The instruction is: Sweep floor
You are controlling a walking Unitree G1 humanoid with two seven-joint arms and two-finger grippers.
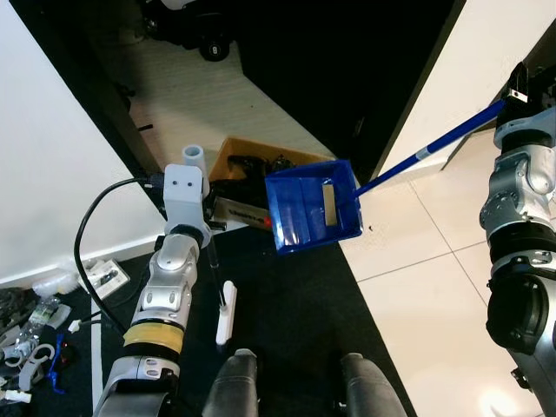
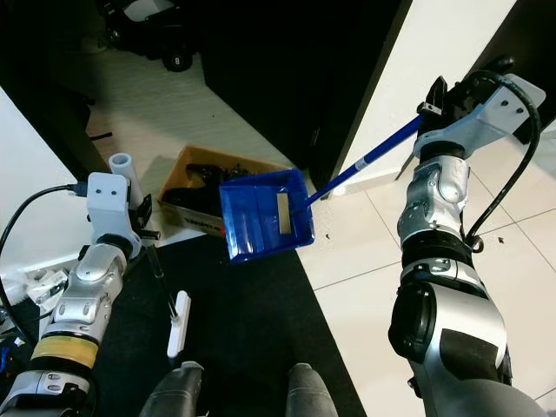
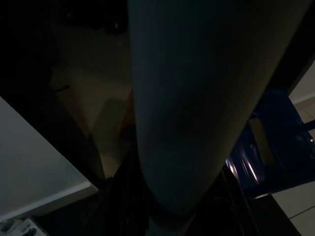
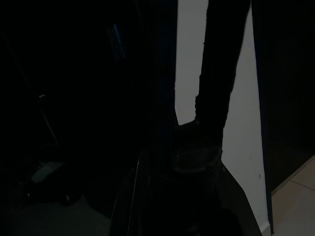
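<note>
A blue dustpan (image 1: 313, 207) on a long blue handle (image 1: 434, 143) hangs tilted in the air over the edge of the black mat, just in front of a cardboard box. My right gripper (image 2: 437, 102) is shut on the far end of that handle, up at the right. My left gripper (image 1: 207, 228) is shut on a broom: its pale handle top (image 1: 193, 156) sticks up above the wrist, and a thin dark rod runs down to a white head (image 1: 226, 323) on the mat. In the left wrist view the pale handle (image 3: 192, 108) stands close, with the dustpan (image 3: 275, 147) behind it.
An open cardboard box (image 1: 252, 165) with dark items sits on the floor behind the dustpan. A black mat (image 1: 295, 321) covers the middle; white tiles (image 1: 434, 304) lie to the right, with a small speck (image 1: 371, 229). Loose clutter (image 1: 35, 330) lies at the left by a white wall.
</note>
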